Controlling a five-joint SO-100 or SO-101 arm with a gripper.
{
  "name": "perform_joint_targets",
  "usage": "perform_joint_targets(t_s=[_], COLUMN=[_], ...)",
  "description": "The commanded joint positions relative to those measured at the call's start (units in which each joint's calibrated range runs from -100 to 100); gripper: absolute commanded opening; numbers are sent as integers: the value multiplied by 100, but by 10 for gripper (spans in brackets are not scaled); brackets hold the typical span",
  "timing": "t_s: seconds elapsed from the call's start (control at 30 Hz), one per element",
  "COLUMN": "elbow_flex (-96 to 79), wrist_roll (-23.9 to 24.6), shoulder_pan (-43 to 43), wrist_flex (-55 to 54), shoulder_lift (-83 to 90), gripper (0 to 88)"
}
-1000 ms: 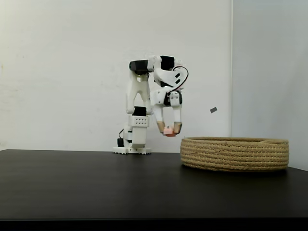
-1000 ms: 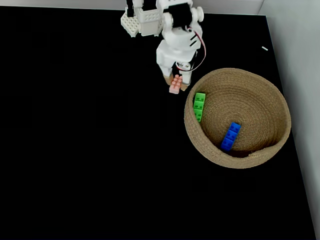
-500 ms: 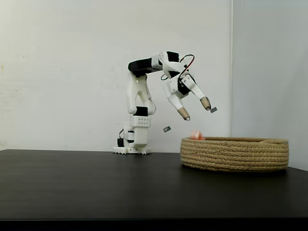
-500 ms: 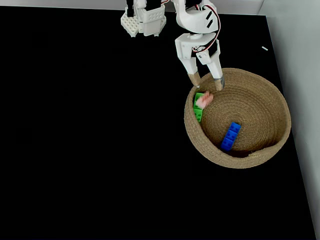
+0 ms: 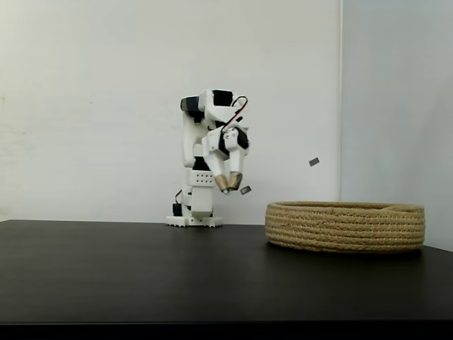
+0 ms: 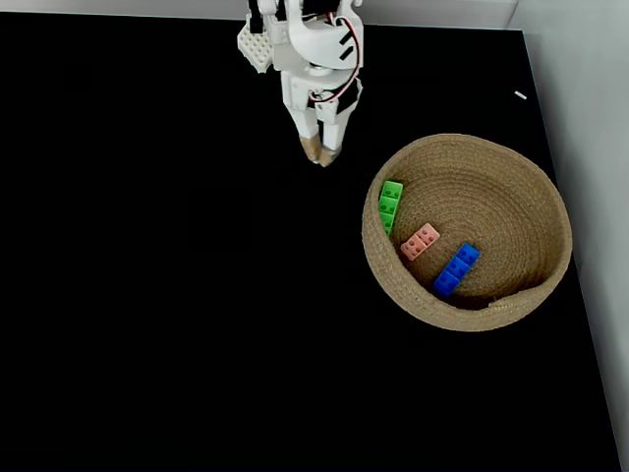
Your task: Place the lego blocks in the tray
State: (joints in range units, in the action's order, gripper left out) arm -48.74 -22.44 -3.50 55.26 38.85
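Spanning the scene: black table (image 6: 147, 295), white wall behind. Arm (image 5: 209, 134) folded near its base, well left of the tray in the side-on fixed view. Tray (image 6: 531, 197) sits on the table at right. Pincer (image 6: 322, 155) points down over bare table, fingertips together, holding nothing. All three bricks lie inside the tray: green (image 6: 390, 206) by the left wall, pink (image 6: 420, 241) mid-floor, blue (image 6: 455, 268) just right of it.
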Motion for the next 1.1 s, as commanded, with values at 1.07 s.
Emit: perform_joint_targets(t_s=[1.07], elbow_flex=[-4716], wrist_roll=[1133], shoulder_pan=[935], wrist_flex=[359], shoulder_lift=[5986], gripper=[2])
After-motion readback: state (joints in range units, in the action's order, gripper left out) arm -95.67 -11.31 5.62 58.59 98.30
